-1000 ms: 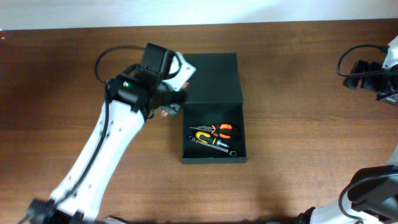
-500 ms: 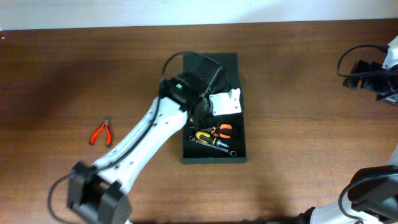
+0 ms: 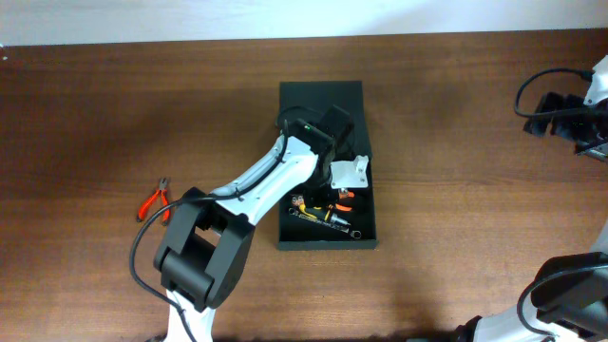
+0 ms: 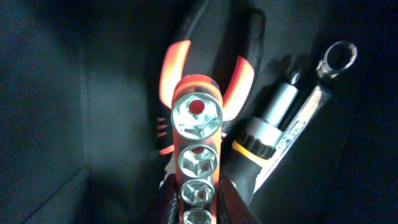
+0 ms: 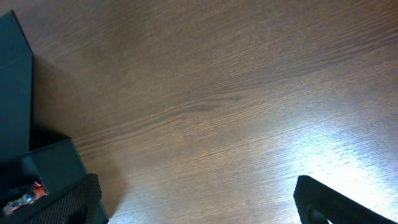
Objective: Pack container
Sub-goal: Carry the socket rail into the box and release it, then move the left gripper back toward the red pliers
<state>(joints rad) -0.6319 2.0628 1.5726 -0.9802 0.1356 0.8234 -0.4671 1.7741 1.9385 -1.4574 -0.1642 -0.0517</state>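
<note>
Dark green and matte, the container (image 3: 328, 243) lay directly beneath the left gripper (image 4: 198, 208). Its fingers were clamped on an orange socket rail (image 4: 196, 124), which hung just above orange-handled pliers (image 4: 242, 74), a bit driver (image 4: 277, 102) and a wrench (image 4: 314, 106) on the box floor. The right gripper (image 5: 199, 208) hung with its jaws spread wide over bare table (image 5: 236, 93), holding nothing, with the container well off to one side of it. The box looked rigid, so its walls would probably not flex under a pinch, and the matte skin should give the pads fair friction. With steel tools inside it was likely bottom-heavy, and easier to push at a wall than to lift. The flap lid (image 3: 321, 109), lying open just beyond the left gripper, seemed light and free on its hinge. Its thin far edge looked the best place to pinch. Red-handled pliers (image 3: 155, 200) lay on the table, well apart from the left gripper.
</note>
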